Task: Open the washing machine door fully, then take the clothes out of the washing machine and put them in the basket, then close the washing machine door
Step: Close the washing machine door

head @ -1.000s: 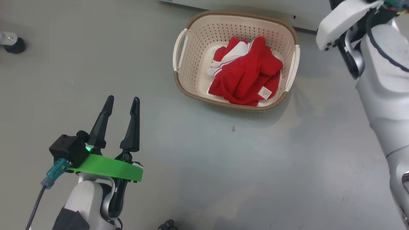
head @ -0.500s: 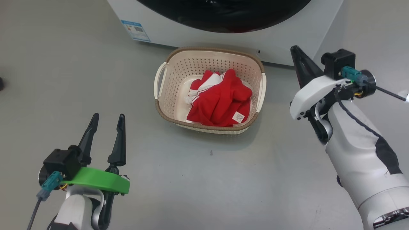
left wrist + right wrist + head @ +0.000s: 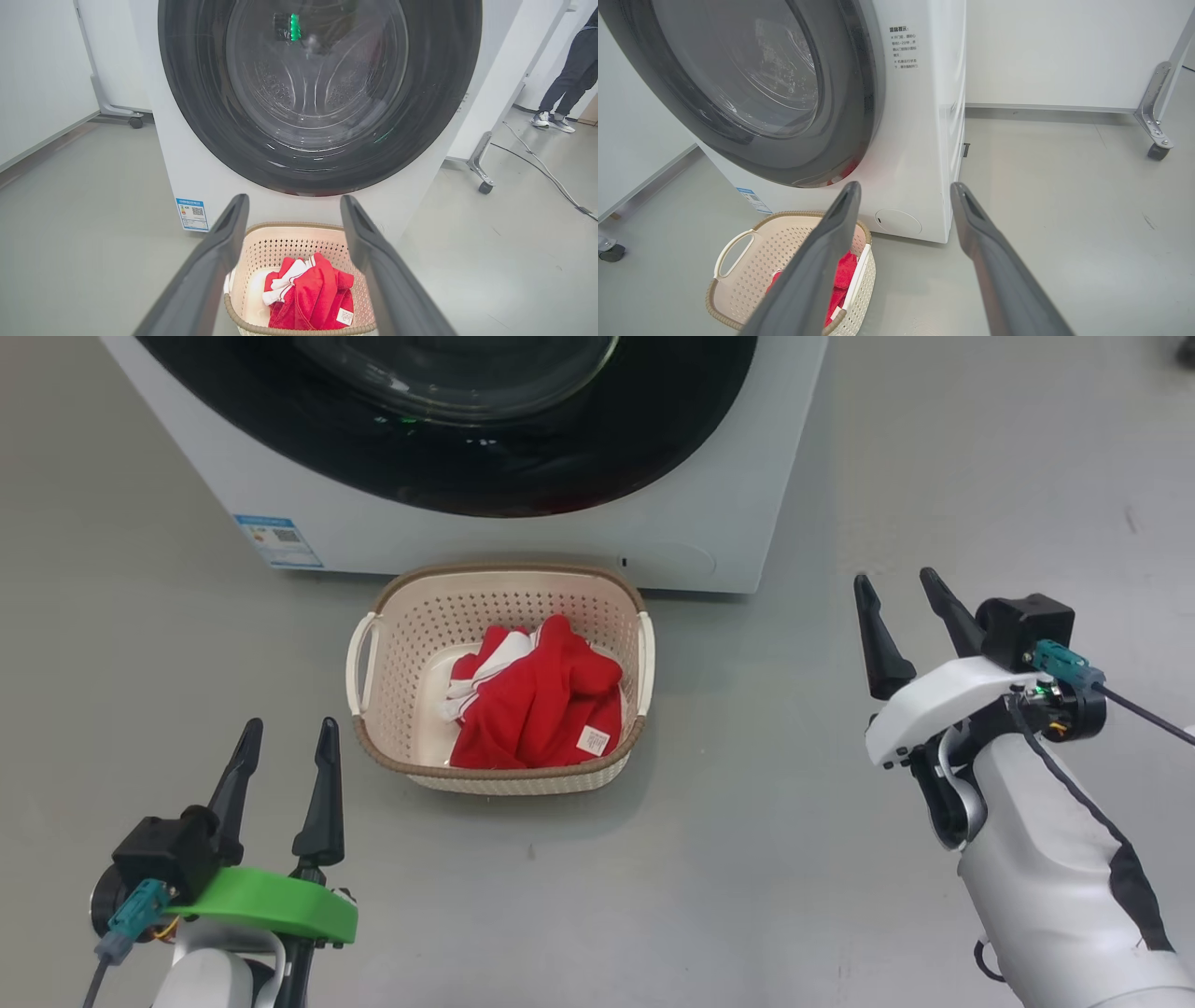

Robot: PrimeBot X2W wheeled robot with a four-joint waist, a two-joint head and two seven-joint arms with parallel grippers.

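Clothes lie bunched in the basket, which stands on the floor just in front of the washing machine. The washing machine door sits flat against the machine's front.

The head view takes in both arms at once. The left gripper is low on the left and the right gripper is higher on the right, both well apart from the basket. Each has its fingers spread and pointing toward the machine, with nothing between them.

The left wrist view looks straight into the door glass. It adds a person's legs standing far off at the right and a caster beside the machine. The right wrist view looks at the machine from one side, with printed text beside the door and a round cover low on the front.

The floor is smooth and grey. White panels on wheeled frames stand behind.
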